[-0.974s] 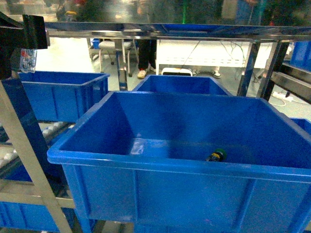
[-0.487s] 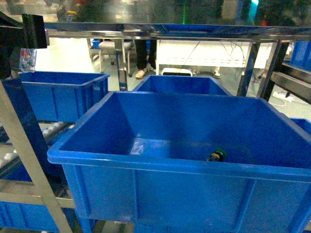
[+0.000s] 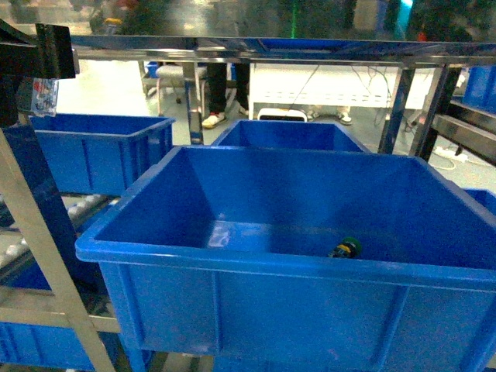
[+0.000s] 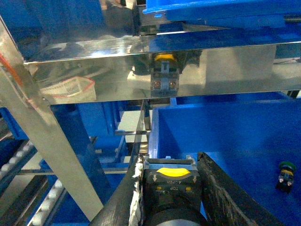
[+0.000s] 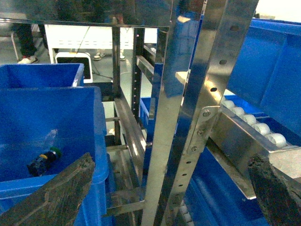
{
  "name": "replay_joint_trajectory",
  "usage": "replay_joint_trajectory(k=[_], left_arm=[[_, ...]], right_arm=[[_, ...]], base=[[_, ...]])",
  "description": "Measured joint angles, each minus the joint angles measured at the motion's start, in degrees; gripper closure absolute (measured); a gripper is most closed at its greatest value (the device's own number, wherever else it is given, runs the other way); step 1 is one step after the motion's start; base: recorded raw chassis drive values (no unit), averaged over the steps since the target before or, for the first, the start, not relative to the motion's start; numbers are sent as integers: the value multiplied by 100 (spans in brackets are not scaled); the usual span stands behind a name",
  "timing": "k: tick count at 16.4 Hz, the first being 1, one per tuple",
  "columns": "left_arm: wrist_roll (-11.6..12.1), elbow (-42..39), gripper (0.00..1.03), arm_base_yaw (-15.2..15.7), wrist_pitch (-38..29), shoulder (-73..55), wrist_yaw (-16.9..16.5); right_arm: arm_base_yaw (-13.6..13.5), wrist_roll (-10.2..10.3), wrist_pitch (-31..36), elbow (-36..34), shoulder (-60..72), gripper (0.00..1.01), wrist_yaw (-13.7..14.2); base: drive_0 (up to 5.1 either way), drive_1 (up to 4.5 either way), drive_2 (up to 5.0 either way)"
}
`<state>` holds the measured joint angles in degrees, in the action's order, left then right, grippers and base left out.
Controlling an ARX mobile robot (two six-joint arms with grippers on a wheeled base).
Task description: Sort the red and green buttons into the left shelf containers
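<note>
Head view is static across the last second: tote [image 3: 256, 256] unmoved, only a bystander's legs [image 3: 221, 93] shifting behind the shelf frame [image 3: 232, 48]. Only part of the left arm appears in the head view, so no drop in progress.

Green button [image 3: 346, 249] lies on the tote floor, near the front wall, right of centre. Same item shows in the left wrist view [image 4: 286, 175] and the right wrist view [image 5: 44, 160]. That 1 looks sorted.

Left gripper [image 4: 171, 188] is clamped on a yellow-capped button [image 4: 170, 175], marked TOP, just outside the tote's left wall beside the shelf upright [image 4: 56, 141]. No red button visible.

Right gripper [image 5: 160, 197] is wide open, empty, facing the steel post [image 5: 188, 117] beside the roller rack [image 5: 254, 127].

Judgement: holding pattern; the left payload's destination is unclear.
</note>
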<state>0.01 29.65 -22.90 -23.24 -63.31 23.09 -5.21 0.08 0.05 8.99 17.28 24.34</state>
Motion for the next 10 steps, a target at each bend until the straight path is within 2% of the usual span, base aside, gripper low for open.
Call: replay_joint_trajectory(k=[1,2,3,4,5,6,7,10], left_arm=[[-22,-2,75,-9,-122,-55,-4],[-157,24,75,7,-133,-199,-129],[-181,50,75,7,-234,-525,-59],[-280,208,75,-50,33,-1088,-101],[-376,501,75,-199,367,-1478,90],[-568,551,75,-328,833,-1563,136],[-669,601,75,-330,1023,-1746,131],[-739,789,75,-396,1049,-2142,-17]], right_arm=[[0,4,0,0,0,3,0],[0,11,0,0,0,3,0],[2,11,0,0,0,3,0],[2,13,-2,0,2,3,0],[0,13,0,0,2,3,0],[0,13,0,0,2,3,0],[0,13,0,0,2,3,0],[0,13,0,0,2,3,0]], base=[[0,0,0],[0,0,0],[0,0,0],[0,0,0],[0,0,0],[0,0,0],[0,0,0],[0,0,0]])
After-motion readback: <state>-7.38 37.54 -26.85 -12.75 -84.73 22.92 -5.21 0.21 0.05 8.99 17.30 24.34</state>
